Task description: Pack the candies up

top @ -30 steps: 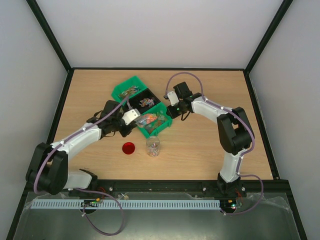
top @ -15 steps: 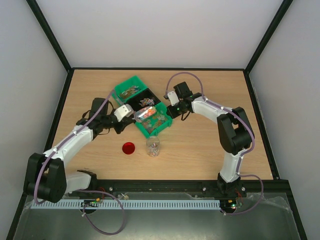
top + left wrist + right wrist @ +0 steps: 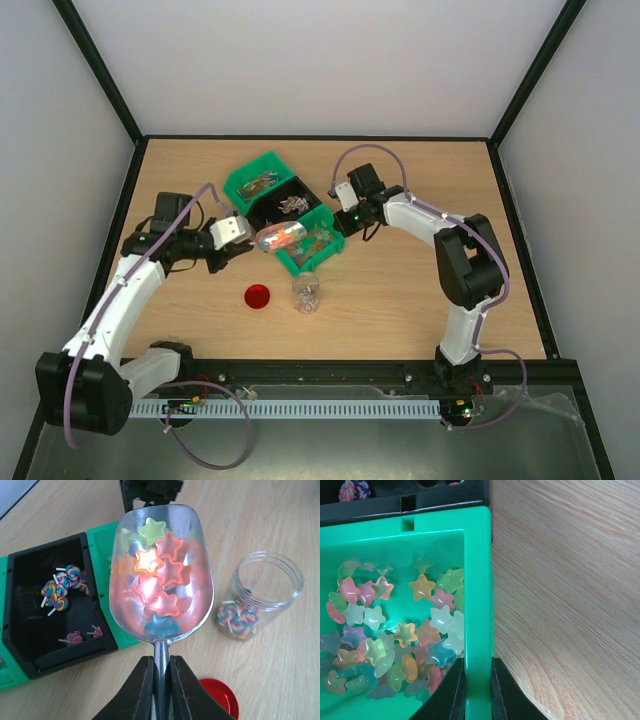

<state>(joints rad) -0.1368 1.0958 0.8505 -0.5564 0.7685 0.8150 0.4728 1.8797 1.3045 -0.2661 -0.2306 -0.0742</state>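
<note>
Nearest me, the red lid (image 3: 258, 296) lies on the table (image 3: 400, 290) beside the open jar (image 3: 289, 596), which has a few swirl lollipops (image 3: 235, 620) at the bottom. Just behind, the left gripper (image 3: 161, 680) is clamped on the handle of the metal scoop (image 3: 186, 520), which carries star candies (image 3: 161, 572) beside the black bin (image 3: 30, 652). Farther back, the right gripper (image 3: 477, 680) pinches the green bin (image 3: 477, 580) by its wall, with more stars inside
</note>
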